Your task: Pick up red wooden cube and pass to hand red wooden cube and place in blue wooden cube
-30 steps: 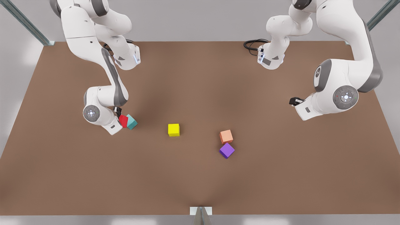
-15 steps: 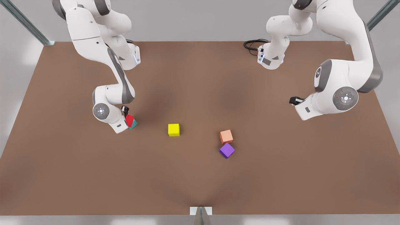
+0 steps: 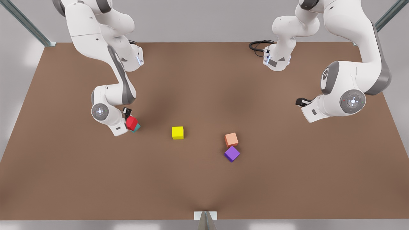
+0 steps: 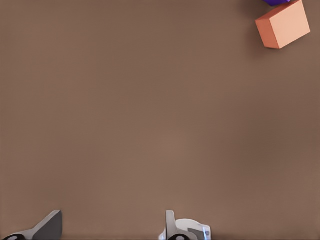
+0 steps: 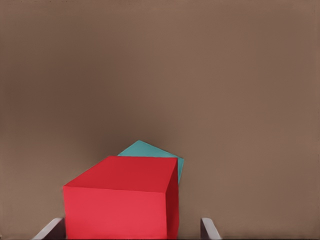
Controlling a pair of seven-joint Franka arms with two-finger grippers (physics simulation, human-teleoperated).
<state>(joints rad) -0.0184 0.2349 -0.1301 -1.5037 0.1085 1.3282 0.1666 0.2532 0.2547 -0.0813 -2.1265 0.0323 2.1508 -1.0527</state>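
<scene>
The red wooden cube [image 3: 131, 122] sits over the blue wooden cube [image 3: 137, 128], a teal block of which only a corner shows, at the front view's left. In the right wrist view the red cube [image 5: 120, 200] lies between my right gripper's fingers [image 5: 209, 229], with the teal cube [image 5: 150, 151] peeking out behind it. My right gripper [image 3: 128, 117] is open, with a gap between one finger and the cube. At the front view's right, my left gripper [image 3: 301, 102] waits above the table, open and holding nothing [image 4: 112, 232].
A yellow cube [image 3: 177, 132] lies mid-table. A pale orange cube [image 3: 231, 139] and a purple cube [image 3: 232, 153] lie together right of centre; the orange one [image 4: 283, 25] also shows in the left wrist view. The arm bases and a black cable [image 3: 258, 45] are at the back.
My right arm carried the red cube from beside the teal cube to over it, covering most of it, and the wrist then eased back to the left. The left arm has not moved.
</scene>
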